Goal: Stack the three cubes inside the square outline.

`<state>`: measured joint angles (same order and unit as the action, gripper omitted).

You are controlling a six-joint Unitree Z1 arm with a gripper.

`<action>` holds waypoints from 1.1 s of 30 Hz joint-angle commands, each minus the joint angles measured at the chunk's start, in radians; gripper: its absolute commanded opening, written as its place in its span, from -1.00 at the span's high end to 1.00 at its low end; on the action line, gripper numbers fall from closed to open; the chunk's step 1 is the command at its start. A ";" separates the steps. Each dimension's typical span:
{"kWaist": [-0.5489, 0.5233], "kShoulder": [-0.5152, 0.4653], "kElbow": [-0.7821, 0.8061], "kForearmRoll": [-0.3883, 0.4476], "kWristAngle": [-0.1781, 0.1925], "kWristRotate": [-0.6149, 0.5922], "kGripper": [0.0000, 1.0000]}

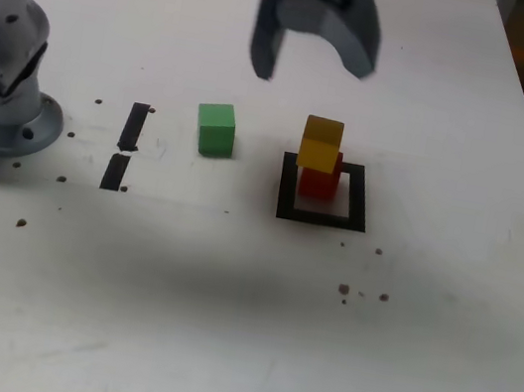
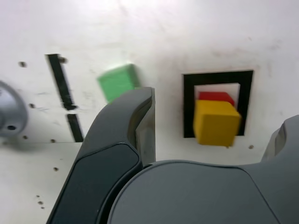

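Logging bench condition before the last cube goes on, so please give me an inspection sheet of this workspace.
Surface: white table, dark specks and faint scuffs
Red cube: inside the square outline; red cube
Yellow cube: yellow cube stacked on the red one, slightly offset
Green cube: green cube on the table outside the outline, to its left in the exterior view
Clutter: nothing seen; two short black strips mark the table
Gripper: gripper open, raised above the table, holding nothing
Cables: dark cable-like line on the metal fixture at the exterior view's left; use unclear
Surroundings: dark area beyond the table's edge, exterior view's right
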<state>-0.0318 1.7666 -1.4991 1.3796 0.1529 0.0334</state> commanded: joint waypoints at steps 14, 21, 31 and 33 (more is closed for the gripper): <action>0.152 -0.130 0.256 -0.006 -0.044 0.011 -0.88; 0.157 -0.112 0.332 -0.067 -0.086 0.013 -0.92; 0.190 -0.066 0.410 -0.181 -0.123 0.014 -0.94; 0.202 -0.055 0.415 -0.187 -0.123 0.016 -0.94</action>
<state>0.1624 1.7019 -1.0872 1.1958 0.0308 0.0470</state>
